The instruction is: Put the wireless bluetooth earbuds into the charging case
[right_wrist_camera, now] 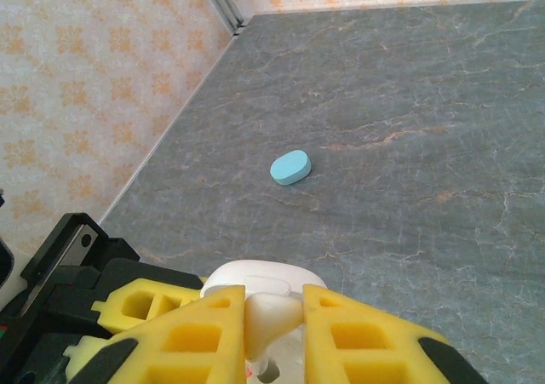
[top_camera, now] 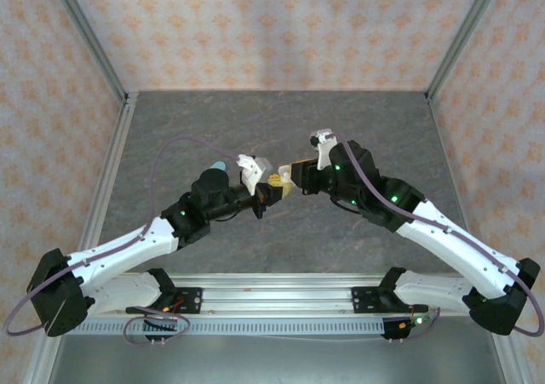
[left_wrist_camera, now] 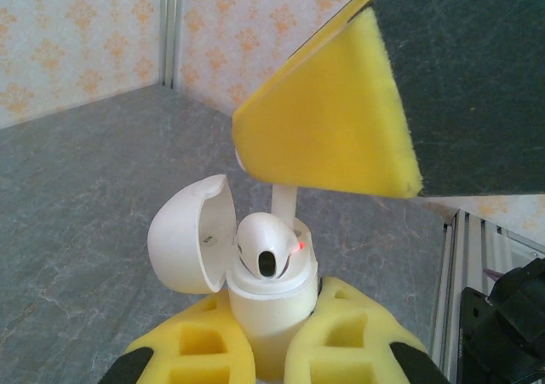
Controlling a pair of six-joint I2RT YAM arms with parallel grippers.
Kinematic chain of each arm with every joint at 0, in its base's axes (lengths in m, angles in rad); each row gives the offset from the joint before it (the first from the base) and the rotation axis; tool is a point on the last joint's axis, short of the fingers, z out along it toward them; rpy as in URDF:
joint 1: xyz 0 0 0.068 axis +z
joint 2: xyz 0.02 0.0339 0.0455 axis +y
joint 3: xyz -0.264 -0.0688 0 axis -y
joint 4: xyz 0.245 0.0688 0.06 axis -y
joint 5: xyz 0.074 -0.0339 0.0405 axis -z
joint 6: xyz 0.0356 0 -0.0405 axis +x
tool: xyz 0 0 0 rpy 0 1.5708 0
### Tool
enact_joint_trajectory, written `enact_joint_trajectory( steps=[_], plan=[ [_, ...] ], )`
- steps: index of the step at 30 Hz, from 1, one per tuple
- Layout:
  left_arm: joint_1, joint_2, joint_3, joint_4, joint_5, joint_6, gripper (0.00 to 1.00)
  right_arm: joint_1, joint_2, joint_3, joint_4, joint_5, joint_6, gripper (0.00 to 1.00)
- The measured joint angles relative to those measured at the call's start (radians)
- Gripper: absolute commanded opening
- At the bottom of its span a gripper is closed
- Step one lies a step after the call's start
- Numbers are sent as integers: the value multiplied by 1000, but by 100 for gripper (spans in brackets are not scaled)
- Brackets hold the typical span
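Roughly halfway, I judge, for the white set. The left tool [left_wrist_camera: 271, 333] is pressed together on the white charging case [left_wrist_camera: 266, 303] and holds it upright at the bottom middle of its wrist view. The lid [left_wrist_camera: 192, 231] is swung open to the left, and one white earbud [left_wrist_camera: 268, 252] sits in its well with a red light beside it. The right tool [right_wrist_camera: 272, 294] pinches the second white earbud [right_wrist_camera: 271, 318] just above the case, stem down, not yet seated. A shut teal case [right_wrist_camera: 290, 167] lies mid-frame on the bench [right_wrist_camera: 409, 103]; what it holds cannot be told.
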Motion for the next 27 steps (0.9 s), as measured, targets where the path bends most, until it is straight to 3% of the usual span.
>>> enact_joint_trajectory(
  steps=[27],
  plan=[
    [-5, -36, 1, -23, 25, -4, 0, 5, 4, 21, -51, -37, -14, 20]
  ],
)
